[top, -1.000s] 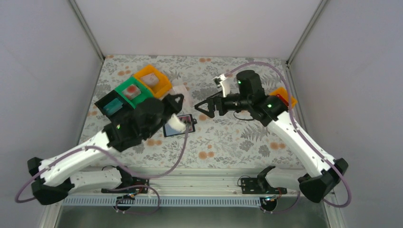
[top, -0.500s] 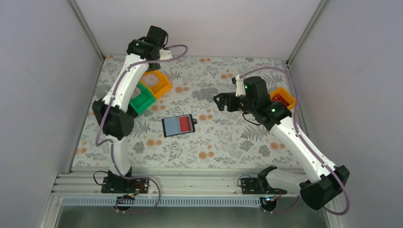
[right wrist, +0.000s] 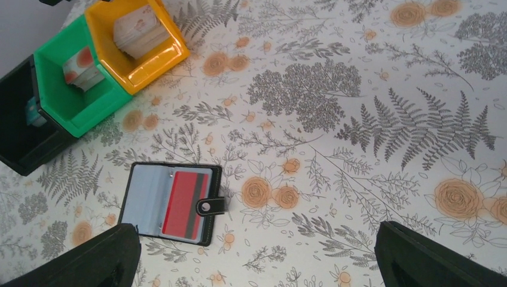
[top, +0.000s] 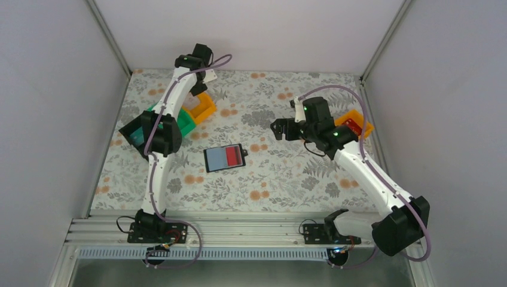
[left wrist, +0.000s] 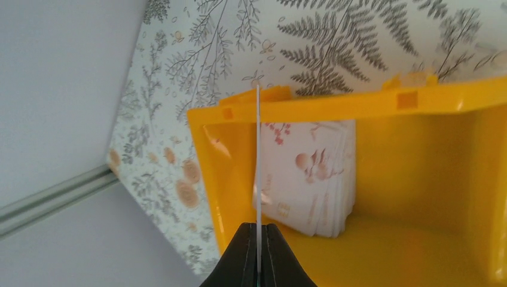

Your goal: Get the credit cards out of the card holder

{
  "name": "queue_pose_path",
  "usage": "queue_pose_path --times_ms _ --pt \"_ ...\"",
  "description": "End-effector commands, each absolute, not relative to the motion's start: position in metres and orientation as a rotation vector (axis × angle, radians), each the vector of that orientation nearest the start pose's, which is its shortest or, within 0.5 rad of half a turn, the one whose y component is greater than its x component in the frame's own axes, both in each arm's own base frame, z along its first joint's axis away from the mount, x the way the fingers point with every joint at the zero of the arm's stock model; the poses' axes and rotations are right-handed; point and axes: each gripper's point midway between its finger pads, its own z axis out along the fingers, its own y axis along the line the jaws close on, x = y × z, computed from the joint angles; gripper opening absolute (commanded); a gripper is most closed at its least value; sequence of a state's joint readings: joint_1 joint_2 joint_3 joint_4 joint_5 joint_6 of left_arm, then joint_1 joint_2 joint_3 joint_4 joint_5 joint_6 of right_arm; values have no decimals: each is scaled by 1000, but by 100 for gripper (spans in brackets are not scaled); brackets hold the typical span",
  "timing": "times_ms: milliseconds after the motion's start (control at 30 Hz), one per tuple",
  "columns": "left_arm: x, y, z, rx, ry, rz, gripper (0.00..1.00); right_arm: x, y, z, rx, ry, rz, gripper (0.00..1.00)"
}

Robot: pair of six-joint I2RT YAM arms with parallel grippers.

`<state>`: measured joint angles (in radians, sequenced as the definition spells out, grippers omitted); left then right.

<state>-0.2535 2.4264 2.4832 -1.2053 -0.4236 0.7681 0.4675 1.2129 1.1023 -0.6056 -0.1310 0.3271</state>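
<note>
left gripper (left wrist: 258,238), over the card holder a second ago, is now hanging above the orange tray (left wrist: 370,103) at the tabletop's far left corner, its fingers pressing tight on a thin card (left wrist: 257,161) seen edge-on. a stack of pale cards (left wrist: 308,179) is lying in that tray. the card holder (right wrist: 206,207) is lying open near the middle of the tabletop, a red card (right wrist: 182,203) sitting in the pocket by its tab. the right gripper (right wrist: 257,239) is hovering right of it, jaws spread wide and holding nothing.
</note>
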Motion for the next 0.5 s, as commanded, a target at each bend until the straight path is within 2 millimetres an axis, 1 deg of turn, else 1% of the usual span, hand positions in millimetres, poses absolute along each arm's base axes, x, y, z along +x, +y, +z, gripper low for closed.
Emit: queue_pose_path --times_ms 0,33,133,267,300,333,400,467 --pt "563 -81 166 977 2475 589 2 320 181 225 -239 2317 555 99" --pt "562 -78 160 956 2490 596 2 321 180 223 -243 2322 557 99" --pt "561 -70 157 887 2518 635 2 323 179 223 -250 2330 560 99" --pt "556 -69 173 826 2524 664 2 324 178 227 -251 2321 569 99" --pt "552 -69 173 835 2527 690 2 324 177 229 -254 2319 569 99" --pt "549 -67 172 844 2532 725 2 324 176 230 -250 2316 565 99" --pt "541 -65 162 880 2554 786 2 324 173 231 -239 2315 550 99" --pt "537 -62 152 899 2576 819 2 323 172 233 -242 2310 549 99"
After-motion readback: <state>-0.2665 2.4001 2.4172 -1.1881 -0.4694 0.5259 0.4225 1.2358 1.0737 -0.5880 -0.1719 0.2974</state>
